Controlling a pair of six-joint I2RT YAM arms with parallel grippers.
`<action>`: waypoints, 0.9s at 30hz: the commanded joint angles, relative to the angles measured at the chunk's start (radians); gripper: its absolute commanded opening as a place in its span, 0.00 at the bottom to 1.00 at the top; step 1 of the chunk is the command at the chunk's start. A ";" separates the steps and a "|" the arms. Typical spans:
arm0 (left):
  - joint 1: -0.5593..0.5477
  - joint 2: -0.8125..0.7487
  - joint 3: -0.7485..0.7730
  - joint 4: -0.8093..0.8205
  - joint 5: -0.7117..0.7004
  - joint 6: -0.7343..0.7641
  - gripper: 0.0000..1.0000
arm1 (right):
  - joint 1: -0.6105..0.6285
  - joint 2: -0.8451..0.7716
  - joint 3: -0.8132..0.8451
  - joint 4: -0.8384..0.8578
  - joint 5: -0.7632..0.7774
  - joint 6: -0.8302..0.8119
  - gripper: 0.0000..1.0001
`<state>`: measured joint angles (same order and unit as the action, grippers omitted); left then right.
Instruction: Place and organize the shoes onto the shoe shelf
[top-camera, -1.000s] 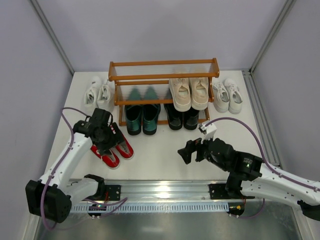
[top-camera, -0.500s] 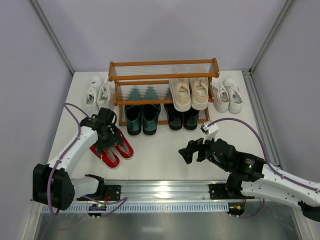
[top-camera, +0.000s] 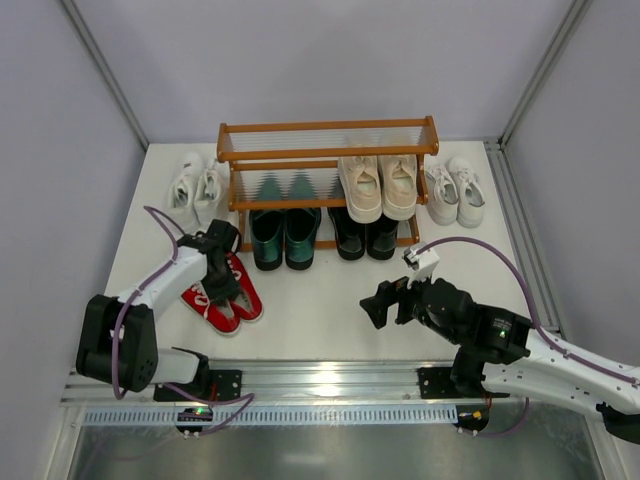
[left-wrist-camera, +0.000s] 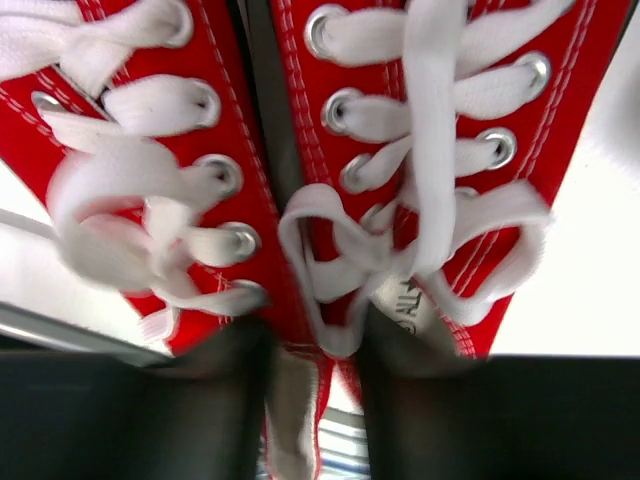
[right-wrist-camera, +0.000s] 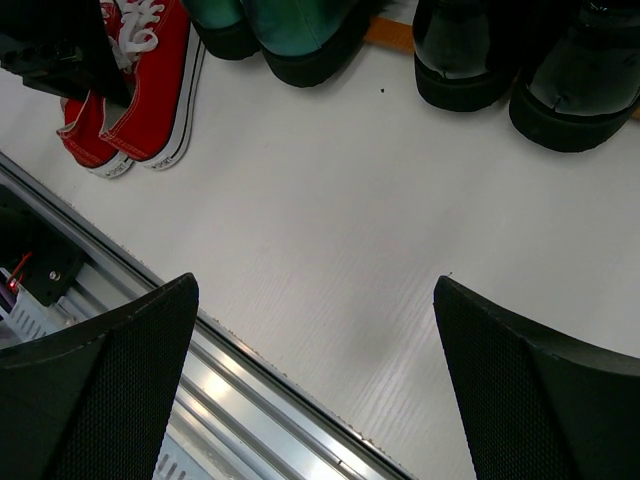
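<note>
Left hand pinches the adjoining inner walls of the red sneakers (on the surface, near the shoe shelf). Right hand hovers, fingers spread wide, holding nothing.

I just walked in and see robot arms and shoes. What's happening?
The robot is putting shoes on the wooden shelf. Its left hand is down on the red sneakers, fingers astride their touching inner sides. The right hand hovers open. The shelf holds green loafers, black loafers and beige sneakers; white sneakers wait on both sides.
</note>
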<state>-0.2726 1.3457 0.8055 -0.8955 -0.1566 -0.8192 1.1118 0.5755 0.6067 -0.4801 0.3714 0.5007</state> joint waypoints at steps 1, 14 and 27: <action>0.006 0.018 -0.019 0.087 -0.037 0.022 0.22 | 0.006 0.001 0.005 0.015 0.018 0.009 1.00; 0.006 0.038 -0.083 0.139 0.015 0.018 0.00 | 0.006 0.017 0.008 0.017 0.017 0.006 1.00; -0.010 -0.347 0.030 -0.100 0.052 -0.021 0.00 | 0.006 0.030 0.010 0.026 0.024 -0.002 1.00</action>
<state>-0.2756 1.0824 0.7399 -0.9352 -0.1177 -0.8326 1.1118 0.5964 0.6067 -0.4801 0.3725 0.4999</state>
